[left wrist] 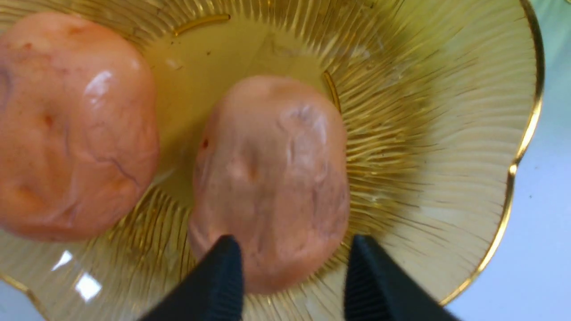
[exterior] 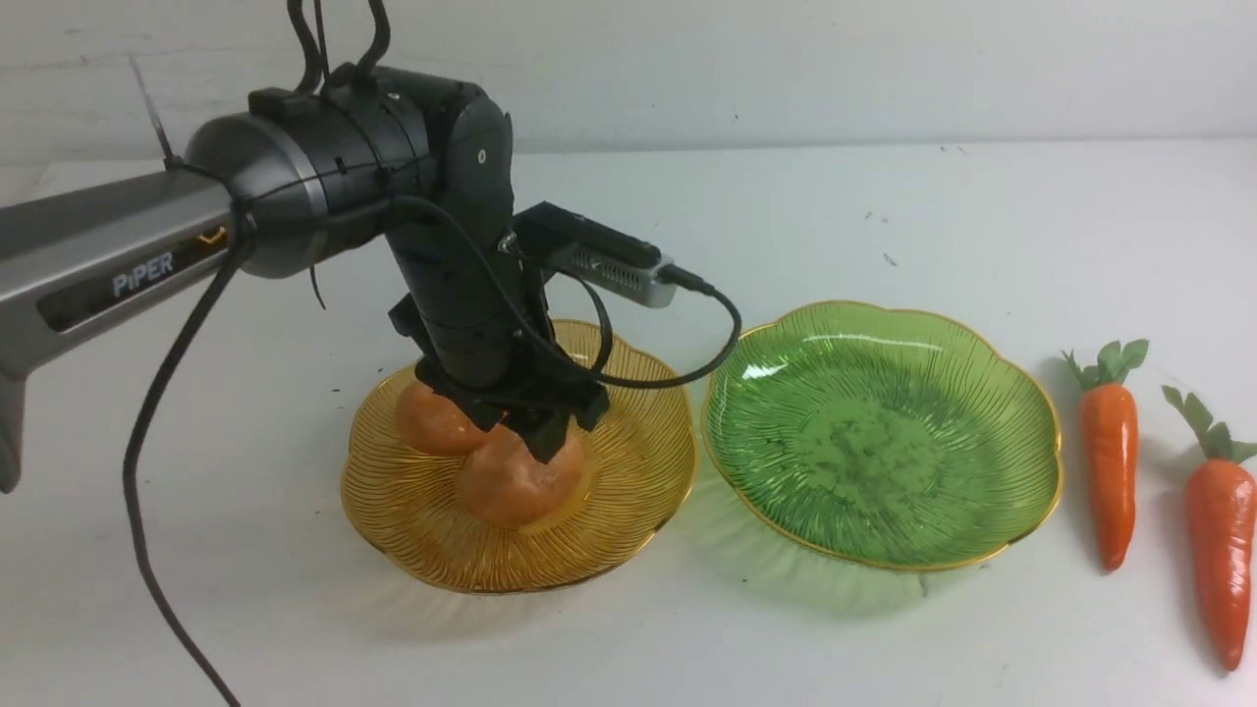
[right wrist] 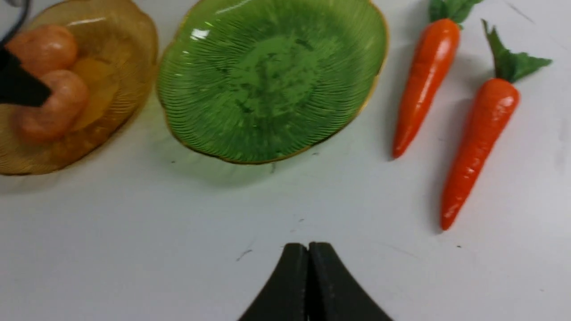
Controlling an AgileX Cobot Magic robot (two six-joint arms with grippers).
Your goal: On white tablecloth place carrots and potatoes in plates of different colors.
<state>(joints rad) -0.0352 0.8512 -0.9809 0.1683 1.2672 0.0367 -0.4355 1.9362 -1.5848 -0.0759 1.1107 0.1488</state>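
Note:
Two tan-orange potatoes [exterior: 511, 481] [exterior: 432, 422] lie side by side in the amber-yellow plate [exterior: 609, 530]. My left gripper [exterior: 535, 432] hangs straight down over the nearer potato [left wrist: 272, 178]. It is open, its black fingertips [left wrist: 229, 258] apart on either side of that potato's end. The green plate [exterior: 884, 432] to the right holds nothing. Two orange carrots [exterior: 1110, 471] [exterior: 1221, 550] with green tops lie on the white tablecloth [exterior: 786, 638] right of the green plate. My right gripper [right wrist: 308, 245] is shut, above bare cloth in front of the green plate [right wrist: 272, 80] and carrots [right wrist: 426, 80] [right wrist: 479, 138].
The left arm's camera and its black cable [exterior: 687, 324] hang over the gap between the two plates. Another cable [exterior: 147, 471] trails down from the arm at the left. A pale wall [exterior: 786, 69] closes off the table's far edge.

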